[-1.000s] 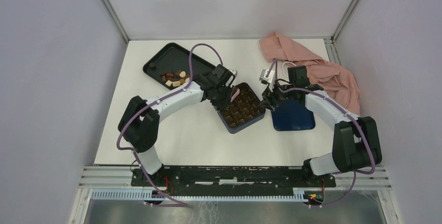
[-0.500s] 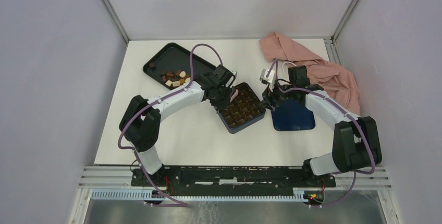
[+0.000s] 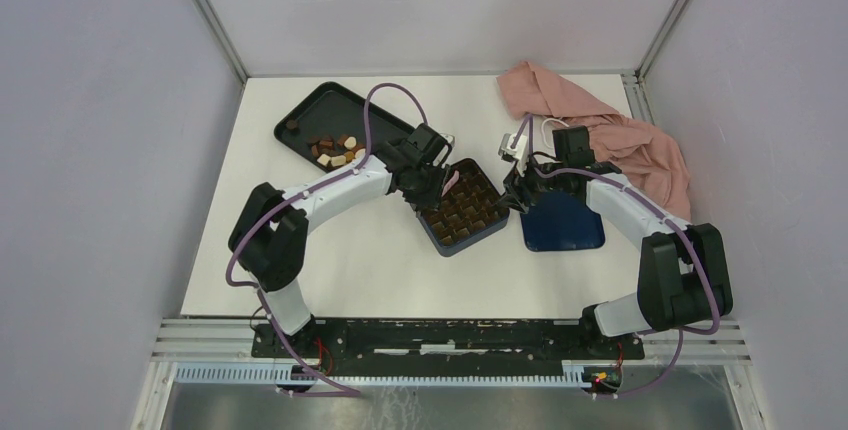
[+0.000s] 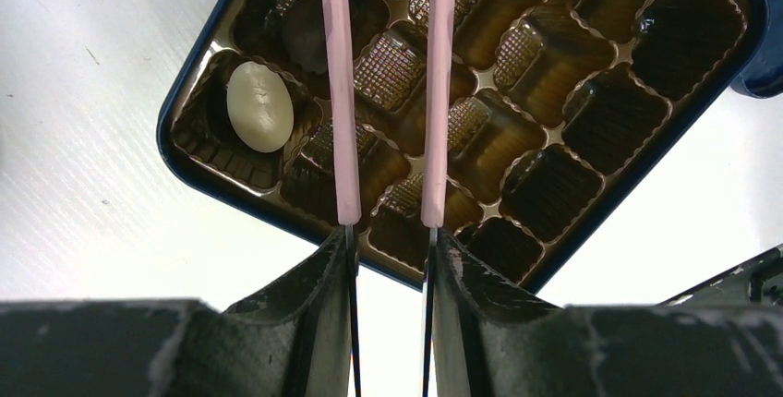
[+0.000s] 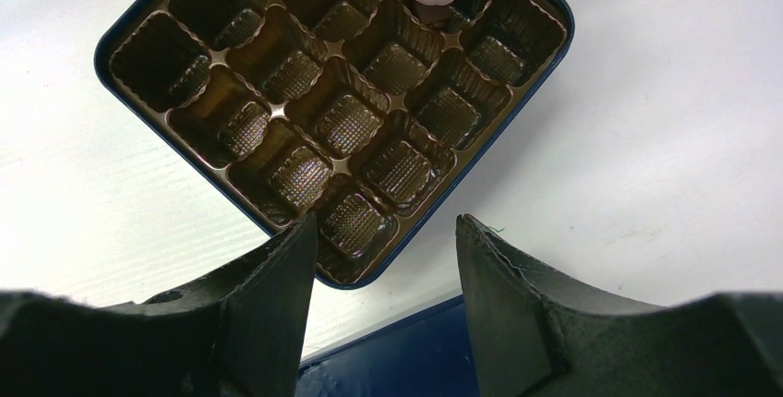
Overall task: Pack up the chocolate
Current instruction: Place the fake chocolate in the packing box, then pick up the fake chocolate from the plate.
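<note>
At the middle of the white table [image 3: 360, 260], the dark blue box [image 5: 346, 125] sits turned cornerwise, its brown grid of compartments almost all bare. One cream-white oval chocolate [image 4: 259, 106] lies in a corner compartment. The left gripper [image 3: 441, 182] hangs over that side of the box. The arms of the pink tongs it holds stand slightly parted with nothing between them over the length that shows, and their tips are cut off in the left wrist view. The oval piece lies just beside the tongs, clear of them. The right gripper [image 5: 386, 222] hovers at the box's opposite edge, near the dark blue lid [image 3: 565, 225], with its jaws spread wide and empty. The other chocolates [image 3: 335, 150] lie clustered on the black tray [image 3: 310, 110] at the far left. A pink cloth [image 3: 620, 135] is bunched at the far right.
</note>
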{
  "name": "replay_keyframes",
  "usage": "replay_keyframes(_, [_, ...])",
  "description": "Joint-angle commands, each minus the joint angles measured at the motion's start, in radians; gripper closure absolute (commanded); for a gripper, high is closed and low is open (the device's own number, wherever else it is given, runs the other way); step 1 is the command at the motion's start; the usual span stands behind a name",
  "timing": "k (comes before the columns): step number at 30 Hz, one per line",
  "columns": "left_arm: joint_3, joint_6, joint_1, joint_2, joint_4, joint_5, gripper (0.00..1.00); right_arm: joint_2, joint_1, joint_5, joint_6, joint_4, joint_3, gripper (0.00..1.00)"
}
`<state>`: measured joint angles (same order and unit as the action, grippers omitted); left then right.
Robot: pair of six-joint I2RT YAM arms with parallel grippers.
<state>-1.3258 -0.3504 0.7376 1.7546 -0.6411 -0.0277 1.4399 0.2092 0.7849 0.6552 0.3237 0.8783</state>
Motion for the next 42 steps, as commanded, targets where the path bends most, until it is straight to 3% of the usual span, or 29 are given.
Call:
replay_keyframes(1, [-0.029,0.022,0.006,-0.054,0.04,-0.01,0.64,-0.015,-0.003,0.024,0.011,0.001,0.037,0.37])
replay_keyframes(9, [0.037,0.011,-0.026,-0.177,0.126,-0.097,0.65,-0.02,-0.004,0.034,0.018,0.008,0.039,0.37])
replay_keyframes(14, [0.139,0.013,-0.206,-0.295,0.178,-0.247,0.65,-0.026,-0.004,0.038,0.02,0.01,0.041,0.37])
replay_keyframes(18, [0.17,0.058,-0.354,-0.366,0.127,-0.27,0.65,-0.029,-0.006,0.043,0.021,0.01,0.04,0.37])
replay_keyframes(20, [0.172,0.088,-0.42,-0.379,0.082,-0.26,0.65,-0.029,-0.004,0.046,0.02,0.012,0.042,0.37])
replay_keyframes(22, [0.158,0.133,-0.466,-0.38,0.019,-0.163,0.65,-0.032,-0.005,0.047,0.02,0.013,0.042,0.37])
replay_keyframes(24, [0.135,0.168,-0.476,-0.369,-0.057,-0.01,0.65,-0.034,-0.004,0.048,0.02,0.012,0.041,0.37])
replay_keyframes(28, [0.125,0.201,-0.504,-0.361,-0.107,0.072,0.64,-0.029,-0.004,0.059,0.018,0.013,0.041,0.37])
replay_keyframes(42, [0.094,0.218,-0.697,-0.26,-0.024,-0.061,0.65,-0.026,-0.005,0.066,0.018,0.016,0.042,0.37])
